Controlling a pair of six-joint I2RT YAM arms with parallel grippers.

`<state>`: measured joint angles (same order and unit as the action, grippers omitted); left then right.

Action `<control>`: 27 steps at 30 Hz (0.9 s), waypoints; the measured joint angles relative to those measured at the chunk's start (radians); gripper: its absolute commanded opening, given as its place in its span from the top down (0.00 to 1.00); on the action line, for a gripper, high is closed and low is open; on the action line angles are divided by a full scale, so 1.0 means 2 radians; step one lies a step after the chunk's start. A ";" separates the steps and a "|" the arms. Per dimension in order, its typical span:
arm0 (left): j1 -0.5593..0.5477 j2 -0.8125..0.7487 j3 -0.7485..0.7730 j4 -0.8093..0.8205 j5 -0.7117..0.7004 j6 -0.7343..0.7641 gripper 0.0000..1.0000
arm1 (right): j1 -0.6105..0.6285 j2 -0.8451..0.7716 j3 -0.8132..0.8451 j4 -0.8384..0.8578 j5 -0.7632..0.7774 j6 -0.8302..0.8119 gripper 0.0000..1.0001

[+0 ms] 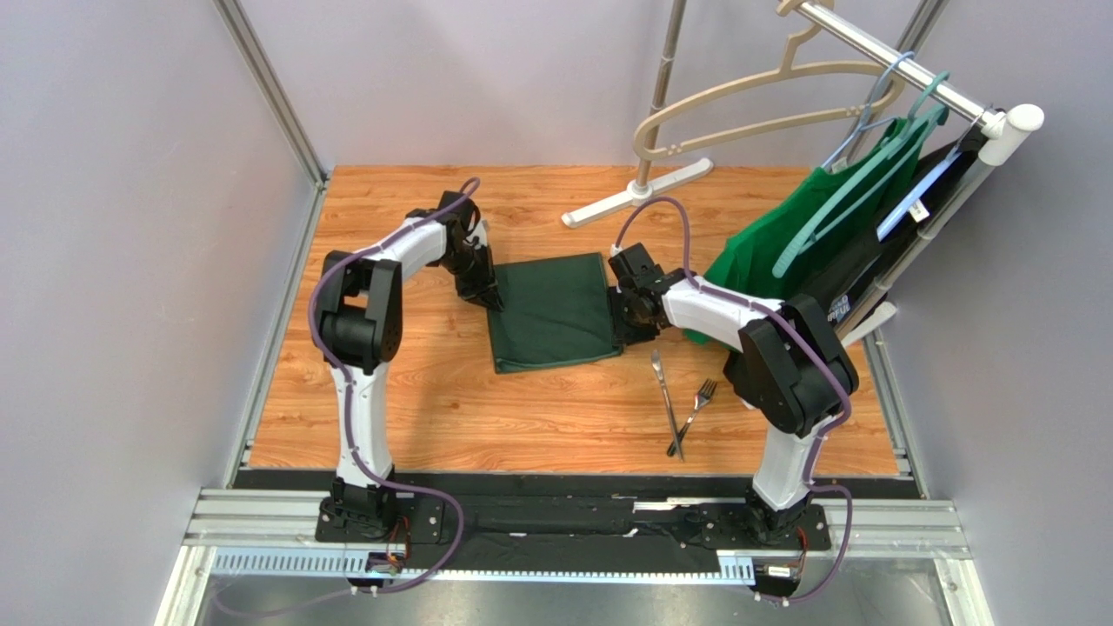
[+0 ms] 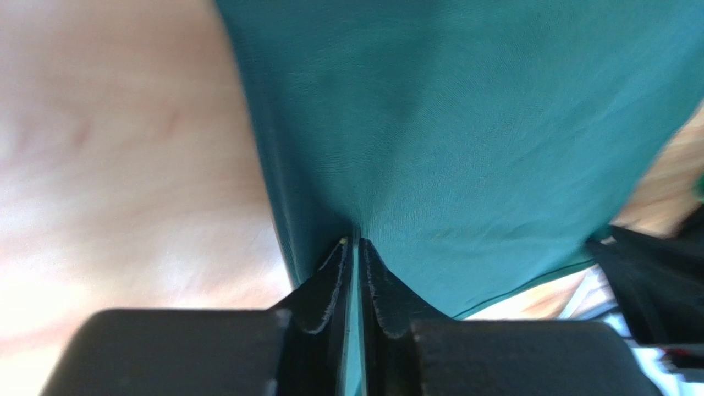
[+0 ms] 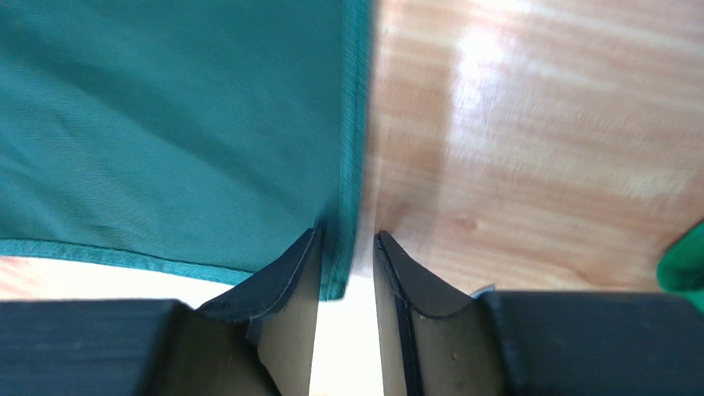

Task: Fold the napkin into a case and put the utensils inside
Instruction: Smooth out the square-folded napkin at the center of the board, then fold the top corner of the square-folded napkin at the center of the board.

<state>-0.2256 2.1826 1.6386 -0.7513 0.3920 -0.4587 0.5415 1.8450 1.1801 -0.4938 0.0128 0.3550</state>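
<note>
The dark green napkin (image 1: 555, 313) lies flat on the wooden table as a folded rectangle. My left gripper (image 1: 494, 298) is at its left edge. In the left wrist view the jaws (image 2: 355, 241) stand only a thin slit apart, with napkin (image 2: 463, 124) cloth showing in the slit and creased toward the tips. My right gripper (image 1: 627, 313) is at the napkin's right edge. Its jaws (image 3: 347, 235) are open, and the hemmed corner of the napkin (image 3: 165, 124) lies loose between them, against the left finger. The utensils, a fork (image 1: 702, 395) and a second silver piece (image 1: 665, 386), lie crossed on the table to the napkin's front right.
A brighter green garment (image 1: 784, 235) on a teal hanger hangs from a rack at the right, close behind my right arm. The white foot of a stand (image 1: 640, 193) rests on the table behind the napkin. Grey walls close in both sides.
</note>
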 measured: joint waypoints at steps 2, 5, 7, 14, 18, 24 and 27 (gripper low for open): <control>-0.001 -0.028 -0.034 -0.002 -0.014 0.011 0.70 | 0.006 -0.009 -0.015 0.005 0.001 0.002 0.66; -0.006 -0.091 -0.089 -0.014 -0.024 0.025 0.67 | 0.014 -0.029 -0.033 -0.003 0.003 0.008 0.59; -0.011 -0.147 -0.119 -0.017 -0.026 0.027 0.69 | 0.017 -0.041 -0.035 -0.019 0.009 0.018 0.52; -0.060 -0.263 -0.179 0.038 0.004 0.012 0.90 | 0.016 -0.062 -0.039 -0.033 0.011 0.103 0.50; -0.074 -0.233 -0.233 0.063 -0.001 0.010 0.91 | 0.016 -0.069 -0.070 -0.027 0.008 0.139 0.55; -0.070 -0.227 -0.303 0.063 -0.024 0.009 0.90 | 0.015 -0.077 -0.094 -0.012 0.001 0.170 0.60; -0.070 -0.238 -0.311 0.070 -0.025 0.008 0.90 | 0.014 -0.084 -0.106 0.001 -0.008 0.178 0.64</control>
<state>-0.3664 1.7073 1.0161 -0.6121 0.3416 -0.4427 0.5690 1.6768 0.9680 -0.4919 -0.0025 0.7113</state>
